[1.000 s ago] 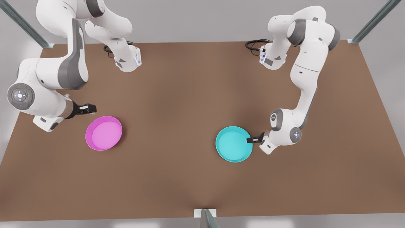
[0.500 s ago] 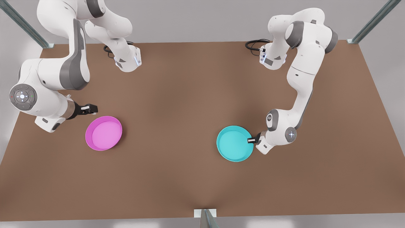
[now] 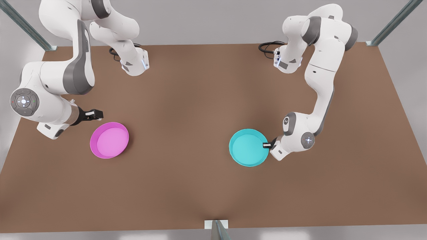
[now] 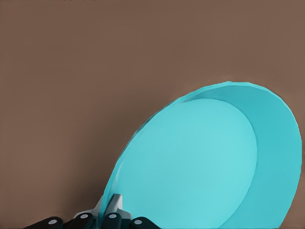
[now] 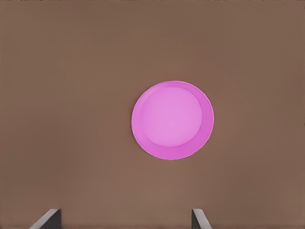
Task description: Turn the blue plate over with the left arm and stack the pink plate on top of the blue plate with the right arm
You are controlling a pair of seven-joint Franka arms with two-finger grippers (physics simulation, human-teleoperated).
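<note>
Currently, operator, your stock stands as follows.

Table point(image 3: 200, 116): brown, flat; both plates lie on it, well apart.

Blue plate point(image 3: 248, 147): toward the front view's right, open side up. In the left wrist view point(image 4: 205, 162) it looks tilted, the gripped side raised; you cannot tell whether the far edge is touching the table.

Left gripper point(image 3: 267, 145): at the blue plate's rim on the side nearest its arm. In the left wrist view point(image 4: 110, 210) the jaws are narrow and pinch the rim, one finger inside the dish, the other outside.

Left arm point(image 3: 320, 83): bent low over the table at the front view's right, wrist just beside the blue plate.

Pink plate point(image 3: 109, 140): toward the front view's left, open side up, flat on the table; untouched. Your right wrist view looks down on it point(image 5: 172, 119) with table all round.

Right gripper point(image 3: 95, 114): near the pink plate's far edge, above it and apart from it. Jaws wide, nothing between them; two fingertips point(image 5: 47, 218) stand far apart in the right wrist view.

Right arm point(image 3: 50, 93): waiting at the front view's left.

Done so far: rim of the blue plate gripped and, by your left wrist view, raised on one side.

Left to do: turn the blue plate fully over and release it; then grip the pink plate, carry it across and set it on the blue plate.

Progress, as a judgement: early; the flip is barely begun and the stacking not started.
</note>
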